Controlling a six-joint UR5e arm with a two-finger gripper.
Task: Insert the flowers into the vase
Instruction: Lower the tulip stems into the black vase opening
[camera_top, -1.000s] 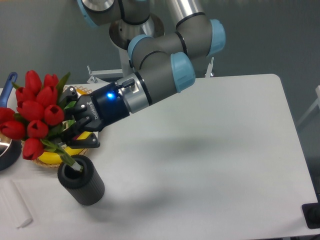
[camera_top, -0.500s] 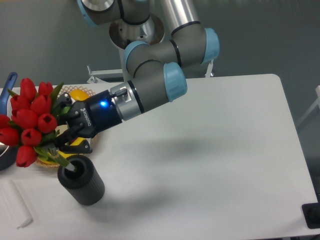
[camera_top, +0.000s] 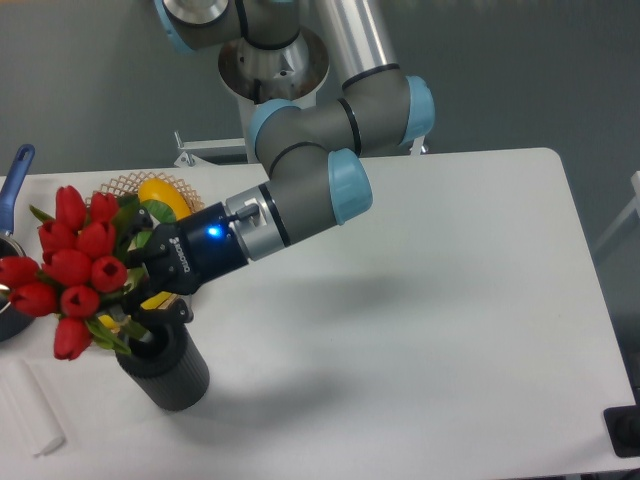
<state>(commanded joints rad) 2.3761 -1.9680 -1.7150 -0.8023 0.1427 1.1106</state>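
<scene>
At the table's near left edge the vase stands upright, the stems of the flowers dipping into its mouth while the red buds lean out to the left above it. Just behind, the gripper pinches the stems above the rim. Farther back lie a wicker basket of fruit and a blue-handled pot.

We see the flowers just left of our fingers, stems running down into the vase directly below them; the basket sits behind, the pot further left.
</scene>
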